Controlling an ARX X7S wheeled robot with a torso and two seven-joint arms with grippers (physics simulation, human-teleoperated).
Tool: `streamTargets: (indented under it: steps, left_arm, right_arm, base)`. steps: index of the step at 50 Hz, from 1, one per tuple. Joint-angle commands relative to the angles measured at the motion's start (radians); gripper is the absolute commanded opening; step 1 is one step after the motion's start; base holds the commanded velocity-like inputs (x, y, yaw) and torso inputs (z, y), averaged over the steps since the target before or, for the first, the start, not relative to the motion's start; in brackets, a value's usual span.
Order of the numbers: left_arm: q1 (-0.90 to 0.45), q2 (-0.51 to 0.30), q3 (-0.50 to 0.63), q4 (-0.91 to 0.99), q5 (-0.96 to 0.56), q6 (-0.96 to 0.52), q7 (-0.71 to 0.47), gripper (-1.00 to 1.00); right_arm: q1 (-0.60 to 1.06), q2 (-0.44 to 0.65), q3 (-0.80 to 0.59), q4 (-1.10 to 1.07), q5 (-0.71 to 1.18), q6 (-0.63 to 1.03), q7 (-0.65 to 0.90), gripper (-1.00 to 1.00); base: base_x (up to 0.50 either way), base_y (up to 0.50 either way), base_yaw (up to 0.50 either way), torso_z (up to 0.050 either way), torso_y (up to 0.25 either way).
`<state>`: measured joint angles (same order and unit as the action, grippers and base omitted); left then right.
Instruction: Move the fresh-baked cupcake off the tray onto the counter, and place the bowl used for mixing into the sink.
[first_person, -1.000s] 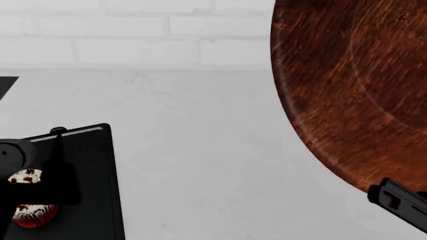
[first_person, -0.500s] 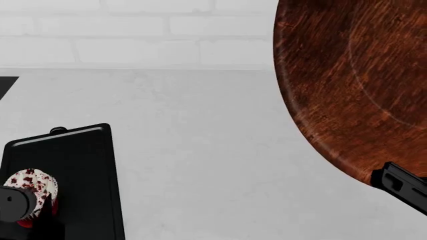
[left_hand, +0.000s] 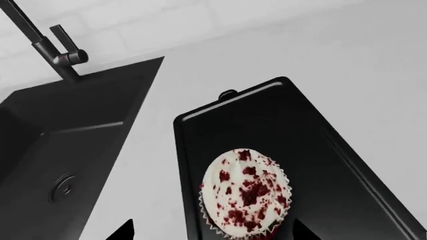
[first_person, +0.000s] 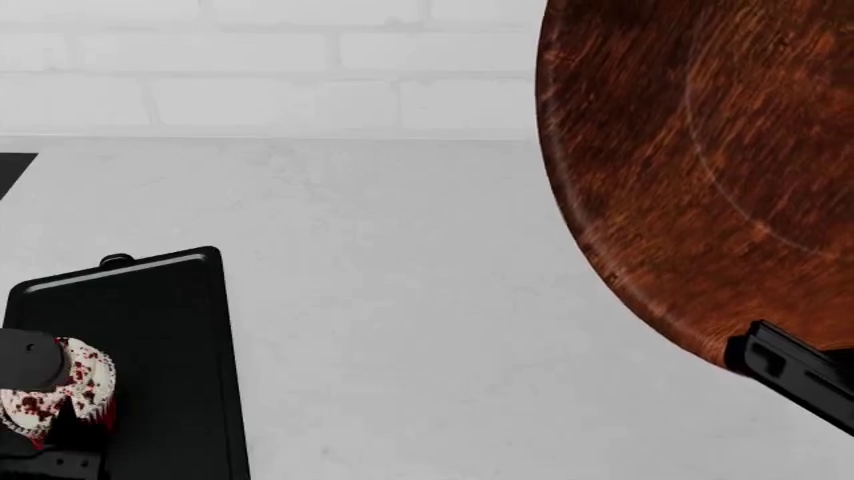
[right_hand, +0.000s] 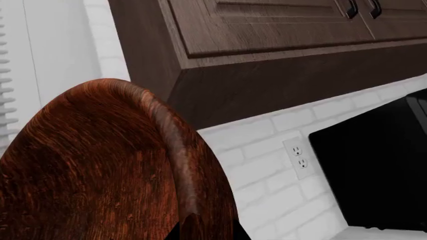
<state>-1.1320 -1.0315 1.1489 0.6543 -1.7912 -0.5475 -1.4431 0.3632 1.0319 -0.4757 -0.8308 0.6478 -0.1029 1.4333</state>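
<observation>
Fingers of the left gripper (left_hand: 210, 231) stand wide, one tip either side of the frosted, red-wrapped cupcake (left_hand: 245, 193) on the flat black tray (left_hand: 300, 135) — beside the matte black sink (left_hand: 60, 135). Right gripper (first_person: 787, 375) clamps the rim of the large reddish-brown wooden bowl (first_person: 694, 170), tilted above the white-grey worktop (first_person: 400, 300).

Bowl (first_person: 694, 170) and cupcake (first_person: 74, 395) partly cropped.

The right gripper (first_person: 787, 375) is clamped on the rim of the large reddish-brown wooden bowl (first_person: 707, 170), raised high. The left gripper (left_hand: 210, 231) hangs spread above the red-wrapped cupcake (left_hand: 245, 192).
</observation>
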Motion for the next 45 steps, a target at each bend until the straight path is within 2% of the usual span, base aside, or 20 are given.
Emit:
streamTargets:
  steps: [1, 11, 21, 45]
  left_arm:
    - [-0.051, 0.017, 0.096, -0.118, 0.002, 0.032, 0.06, 1.0]
    - [-0.076, 0.069, 0.104, -0.122, -0.007, 0.003, 0.055, 1.0]
    - [-0.084, 0.084, 0.104, -0.137, 0.0, -0.002, 0.066, 1.0]
    - [-0.036, 0.117, 0.124, -0.256, 0.066, 0.018, 0.179, 1.0]
  right_arm:
    - [0.038, -0.026, -0.002, -0.003, -0.006, 0.055, -0.017, -1.0]
    - [0.035, -0.029, 0.006, 0.0, -0.005, 0.054, -0.024, -1.0]
    - [0.029, -0.033, 0.013, -0.007, -0.009, 0.06, -0.023, -1.0]
    - [0.039, -0.056, 0.008, -0.017, -0.031, 0.103, -0.031, -1.0]
  base:
    - [0.0, 0.0, 0.0, 0.0, 0.0]
    - [0.0, 0.0, 0.0, 0.0, 0.0]
    - [0.0, 0.0, 0.0, 0.0, 0.001]
    - [0.0, 0.0, 0.0, 0.0, 0.0]
